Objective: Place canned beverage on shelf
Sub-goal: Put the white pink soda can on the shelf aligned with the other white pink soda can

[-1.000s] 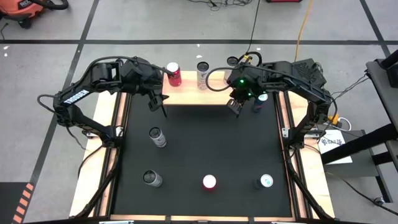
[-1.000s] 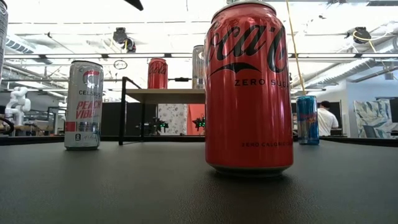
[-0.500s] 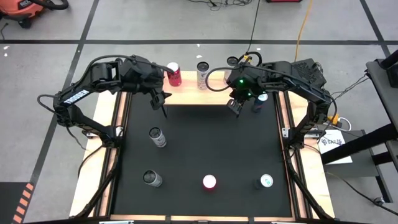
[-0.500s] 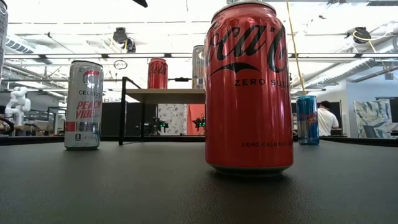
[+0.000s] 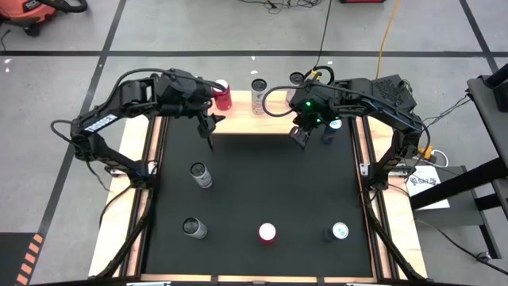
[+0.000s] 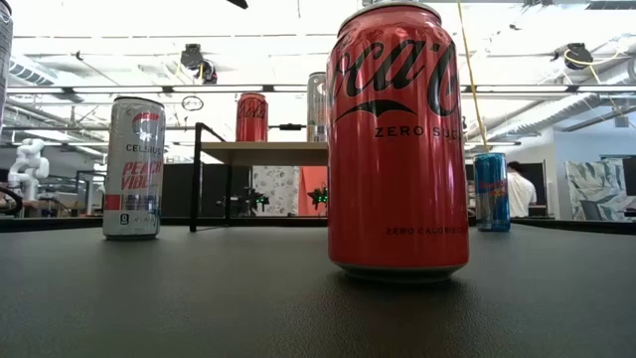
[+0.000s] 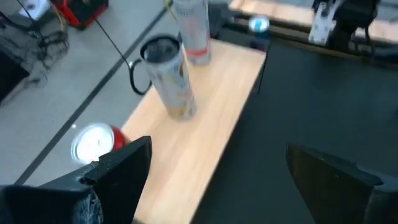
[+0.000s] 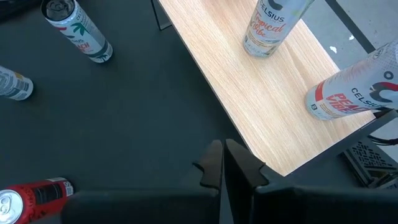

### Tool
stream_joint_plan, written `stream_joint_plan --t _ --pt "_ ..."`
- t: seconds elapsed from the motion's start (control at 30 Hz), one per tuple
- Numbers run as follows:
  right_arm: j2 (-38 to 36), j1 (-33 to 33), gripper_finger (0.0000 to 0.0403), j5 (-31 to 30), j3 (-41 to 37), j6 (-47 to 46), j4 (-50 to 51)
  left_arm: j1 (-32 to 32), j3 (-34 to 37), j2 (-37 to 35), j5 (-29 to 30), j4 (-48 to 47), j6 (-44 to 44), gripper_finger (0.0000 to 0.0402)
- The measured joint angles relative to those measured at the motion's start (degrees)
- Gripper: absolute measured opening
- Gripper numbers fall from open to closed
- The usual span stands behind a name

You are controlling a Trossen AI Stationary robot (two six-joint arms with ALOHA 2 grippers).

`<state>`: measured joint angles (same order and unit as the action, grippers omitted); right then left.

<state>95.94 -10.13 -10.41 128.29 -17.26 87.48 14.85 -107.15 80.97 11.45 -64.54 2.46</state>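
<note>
The black mat (image 5: 262,183) covered most of the table, with pale wooden strips along its sides. At its far edge stood the shelf (image 5: 246,121), a light-wood platform on thin black legs, seen in the low view (image 6: 263,152) as a raised board behind the nearer cans. The left arm reached in over the shelf's left end, and the left gripper (image 5: 209,131) hung just past the shelf's front edge above the mat, its fingers spread wide and holding nothing; in its wrist view the two dark fingers (image 7: 118,171) framed the wooden top. The right arm reached in from the other side, its right gripper (image 5: 299,137) over the mat near the shelf's right end, fingers pressed together and empty (image 8: 222,163). On the shelf stood a red can (image 5: 223,94) near the left end and a tall white can (image 5: 259,97) toward the middle, both upright and apart from each other. A blue can (image 5: 329,131) stood on the mat by the right gripper. On the mat lay four more upright cans: a white and green one (image 5: 201,175), a silver one (image 5: 194,228), a red Coca-Cola Zero can (image 5: 267,233) and a dark can with a teal top (image 5: 338,232).
</note>
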Motion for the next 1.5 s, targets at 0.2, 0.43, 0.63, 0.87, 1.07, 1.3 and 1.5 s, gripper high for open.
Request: stream_joint_plan --t 0.2,0.43,0.63,0.87,1.07,1.3,1.5 --pt "0.0 0.0 0.0 0.02 0.0 0.0 -0.63 0.07 0.0 2.39 -2.05 1.91 1.41 0.0373" --pt "0.0 0.0 0.0 0.04 0.0 0.37 -0.62 -0.18 0.0 5.53 -6.71 -14.7 3.68 0.0373" --pt "0.0 0.0 0.0 0.04 0.0 0.37 -0.62 -2.72 0.0 7.61 -5.42 -21.46 7.44 0.0373" --pt "0.0 0.0 0.0 0.11 0.0 0.39 -0.59 -6.09 0.69 7.95 -4.9 -22.27 10.85 0.0373" --pt "0.0 0.0 0.0 0.13 0.0 0.39 -0.59 -9.14 6.68 7.37 -4.35 -22.13 13.75 0.0373" --pt "0.0 0.0 0.0 0.13 0.0 0.39 -0.52 -11.52 14.18 7.43 -3.84 -21.51 13.72 0.0373" --pt "0.0 0.0 0.0 0.09 0.0 0.39 -0.48 -13.28 16.72 7.43 -3.71 -21.38 13.72 0.0373"
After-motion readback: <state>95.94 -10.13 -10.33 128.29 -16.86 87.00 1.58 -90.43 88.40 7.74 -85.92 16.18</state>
